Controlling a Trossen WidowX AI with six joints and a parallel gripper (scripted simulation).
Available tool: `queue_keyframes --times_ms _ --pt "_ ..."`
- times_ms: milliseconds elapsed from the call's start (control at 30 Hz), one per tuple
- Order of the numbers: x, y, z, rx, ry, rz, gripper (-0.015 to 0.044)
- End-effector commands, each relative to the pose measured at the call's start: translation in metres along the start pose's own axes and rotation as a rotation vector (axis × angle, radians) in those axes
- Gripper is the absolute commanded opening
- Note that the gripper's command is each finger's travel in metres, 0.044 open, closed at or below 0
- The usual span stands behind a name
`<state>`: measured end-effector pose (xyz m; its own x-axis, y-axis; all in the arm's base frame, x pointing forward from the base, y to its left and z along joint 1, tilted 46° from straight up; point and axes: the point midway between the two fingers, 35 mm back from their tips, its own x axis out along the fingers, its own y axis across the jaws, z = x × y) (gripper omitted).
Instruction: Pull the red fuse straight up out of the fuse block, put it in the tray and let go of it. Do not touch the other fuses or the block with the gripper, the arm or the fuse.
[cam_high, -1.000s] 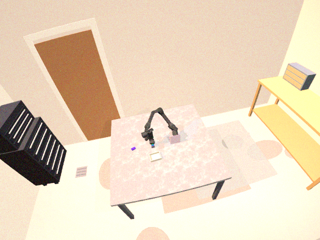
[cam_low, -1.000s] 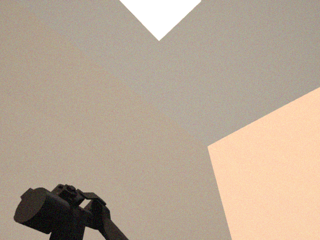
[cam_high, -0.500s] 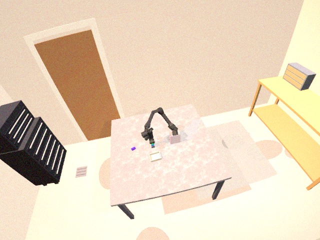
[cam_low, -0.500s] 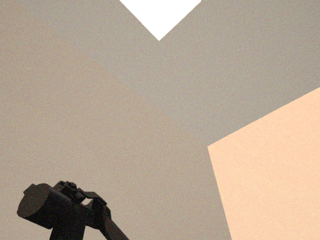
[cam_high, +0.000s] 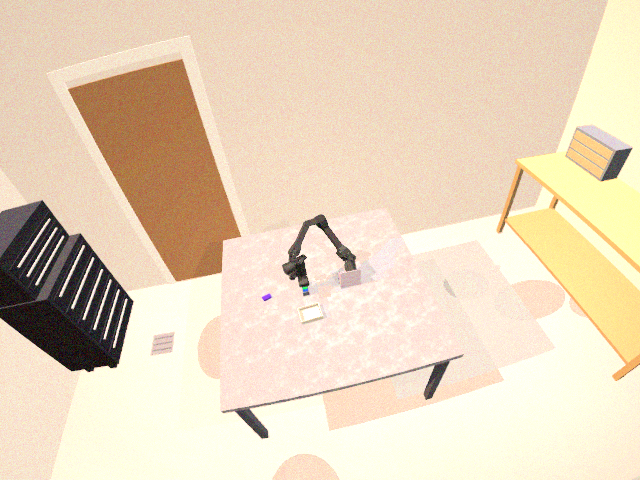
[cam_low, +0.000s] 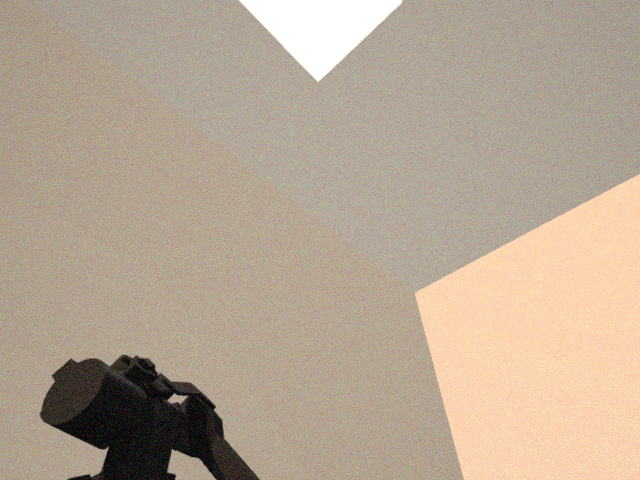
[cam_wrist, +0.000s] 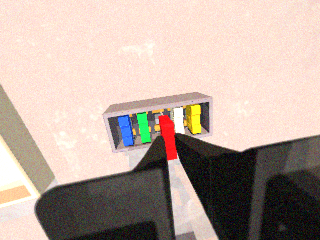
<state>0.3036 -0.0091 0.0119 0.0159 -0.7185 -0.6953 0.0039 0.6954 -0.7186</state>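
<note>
Hand (cam_wrist: 170, 152): clamped on red fuse (cam_wrist: 168, 138), long axis along fingers, tip toward block (cam_wrist: 159, 122).
Block: blue, green, white, yellow fuses seated; middle slot open.
Top and wrist views: tray (cam_high: 311, 313) near block on table (cam_high: 361, 330).
Exterior view: arm joint only.

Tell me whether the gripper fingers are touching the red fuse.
Touching. In the wrist view the two dark fingers close against either side of the red fuse, pinching it with no gap, above the fuse block.
</note>
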Motion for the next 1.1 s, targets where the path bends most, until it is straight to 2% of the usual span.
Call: queue_keyframes --times_ms 0,533,1067 --pt "-0.005 0.001 0.0 0.005 0.001 0.005 0.0" --pt "-0.024 0.004 0.001 0.004 0.0 0.006 0.0" --pt "-0.032 0.088 0.015 0.002 -0.003 0.023 0.0"
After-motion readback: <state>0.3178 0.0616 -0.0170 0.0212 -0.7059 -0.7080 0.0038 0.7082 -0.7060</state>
